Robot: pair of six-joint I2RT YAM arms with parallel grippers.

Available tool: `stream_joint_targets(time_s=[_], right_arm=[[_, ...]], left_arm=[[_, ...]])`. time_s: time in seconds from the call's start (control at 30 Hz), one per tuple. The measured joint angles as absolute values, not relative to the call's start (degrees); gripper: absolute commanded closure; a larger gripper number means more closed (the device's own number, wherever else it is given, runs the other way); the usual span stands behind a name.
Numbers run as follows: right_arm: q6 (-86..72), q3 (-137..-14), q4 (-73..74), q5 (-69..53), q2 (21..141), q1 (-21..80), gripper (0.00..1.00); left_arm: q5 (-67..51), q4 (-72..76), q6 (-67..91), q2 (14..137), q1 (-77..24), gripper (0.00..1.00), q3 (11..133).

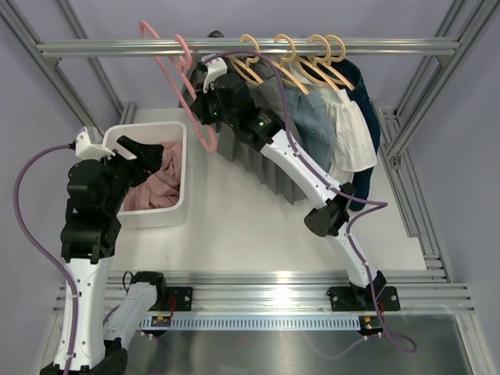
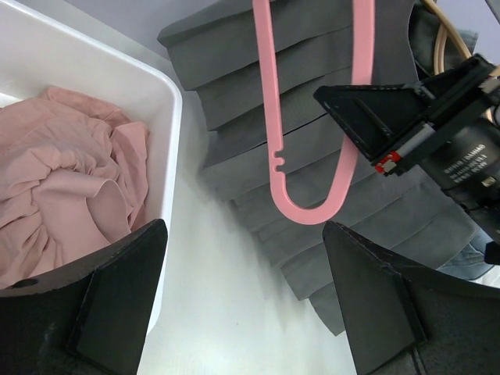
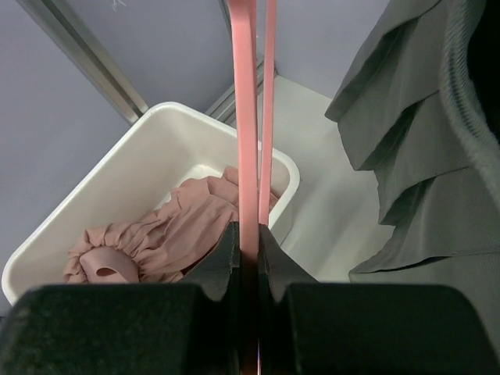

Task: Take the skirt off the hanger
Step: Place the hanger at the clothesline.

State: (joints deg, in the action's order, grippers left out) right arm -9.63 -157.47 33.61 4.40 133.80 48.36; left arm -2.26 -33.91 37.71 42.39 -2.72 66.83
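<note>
**Top external view: pink hanger bare in the right arm's grip, pink garment in the bin**

Seen from above, the right arm (image 1: 305,168) reaches up toward the rail (image 1: 94,48) at the top of the frame. Its jaws are closed on the pink hanger (image 2: 305,212). The right wrist view shows one pink bar (image 3: 246,117) pinched tight between the two black fingers. No cloth is on the hanger, and its looped lower end hangs free in front of the gray pleated skirt (image 1: 238,152).

That gray skirt hangs in tiers in the upper middle of the frame, partly behind the right arm. Which hanger carries it is hidden.

A pink garment (image 1: 156,191) lies bunched inside the white bin (image 1: 148,221), which stands on the counter (image 1: 234,226) at the left of the frame. It is well apart from the pink hanger.

The left arm (image 1: 94,195) is over the bin's left side with its jaws open wide. In the left wrist view its fingers (image 2: 117,305) sit at the lower corners of the frame with nothing between them, the bin's rim beside the left one.

Wooden hangers (image 1: 293,55) line the rail toward the upper right. They carry a denim piece (image 1: 316,129), a white piece (image 1: 351,137) and a navy piece (image 1: 367,86).
</note>
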Motion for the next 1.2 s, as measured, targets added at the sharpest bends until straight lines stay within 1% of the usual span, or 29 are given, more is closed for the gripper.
stream_joint_targets(time_s=[0.23,0.27,0.33,0.37,0.47,0.57,0.6,0.7,0.73,0.8,0.83,0.87,0.93,0.97,1.0,1.03,1.1,1.2], right_arm=[[-10.9,-157.5,32.7,5.8,135.1,47.7,1.0],[-11.0,-157.5,32.5,6.0,135.1,47.5,0.96],[-11.2,-157.5,32.4,6.5,135.1,47.3,0.92],[-11.3,-157.5,32.5,6.6,135.1,47.2,0.87],[-11.4,-157.5,32.4,6.6,135.1,47.1,0.86],[-11.7,-157.5,32.4,6.6,135.1,47.1,0.77],[-11.7,-157.5,32.3,6.6,135.1,47.1,0.72],[-11.8,-157.5,32.2,6.7,135.1,47.1,0.64],[-11.7,-157.5,32.2,6.6,135.1,47.1,0.6],[-11.7,-157.5,32.2,6.6,135.1,47.1,0.55],[-11.7,-157.5,32.2,6.7,135.1,47.1,0.47],[-11.8,-157.5,32.2,6.6,135.1,47.1,0.42],[-11.6,-157.5,32.2,6.6,135.1,47.1,0.36],[-11.6,-157.5,32.3,6.6,135.1,47.1,0.26],[-11.7,-157.4,32.3,6.6,135.1,47.1,0.22],[-11.4,-157.2,32.2,6.6,135.0,47.1,0.14],[-11.2,-155.5,32.2,6.5,134.2,47.1,0.08],[-10.4,-151.4,32.4,6.7,131.9,47.2,0.04]], left_arm=[[-2.3,-34.4,37.1,41.5,-2.7,0.13,66.8],[-2.3,-34.4,37.1,41.5,-2.7,0.13,66.8],[-2.4,-34.4,37.1,41.5,-2.7,0.14,66.8],[-2.4,-34.4,37.1,41.5,-2.7,0.14,66.8],[-2.5,-34.4,37.1,41.3,-2.7,0.14,66.8],[-2.6,-34.4,37.1,41.2,-2.7,0.13,66.8],[-2.7,-34.4,37.1,41.2,-2.7,0.13,66.8],[-2.8,-34.4,37.1,41.2,-2.7,0.13,66.8],[-2.8,-34.4,37.1,41.2,-2.7,0.13,66.8],[-2.9,-34.4,37.1,41.2,-2.7,0.13,66.8],[-2.9,-34.4,37.1,41.2,-2.7,0.13,66.8],[-2.9,-34.4,37.1,41.2,-2.7,0.13,66.8],[-2.9,-34.4,37.1,41.2,-2.7,0.12,66.8],[-2.9,-34.4,37.1,41.2,-2.7,0.12,66.8],[-2.9,-34.4,37.1,41.2,-2.7,0.12,66.8],[-2.9,-34.4,37.1,41.2,-2.7,0.12,66.8],[-2.9,-34.4,37.1,41.2,-2.7,0.12,66.8],[-2.9,-34.4,37.0,41.2,-2.7,0.12,66.8]])
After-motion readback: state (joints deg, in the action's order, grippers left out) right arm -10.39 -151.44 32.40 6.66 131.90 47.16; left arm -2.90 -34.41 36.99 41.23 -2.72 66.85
